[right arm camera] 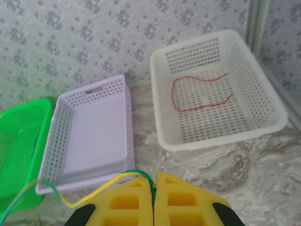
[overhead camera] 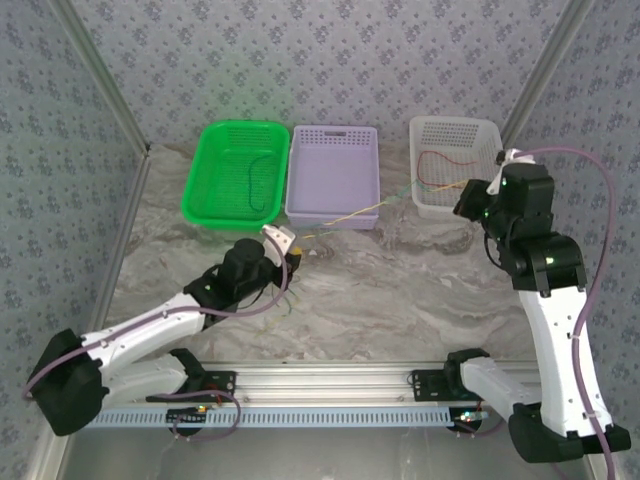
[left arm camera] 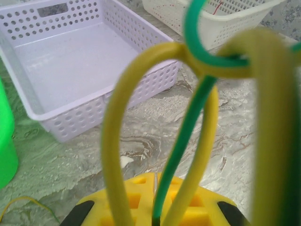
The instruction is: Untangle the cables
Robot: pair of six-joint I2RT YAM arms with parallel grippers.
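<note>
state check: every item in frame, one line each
left hand: shut on yellow-green cable
right hand: shut on yellow-green cable
yellow-green cable: lifted, strung between both hands, looped on itself
red cable: lying loose in white basket
dark cable: lying loose in green basket
purple basket: empty
</note>
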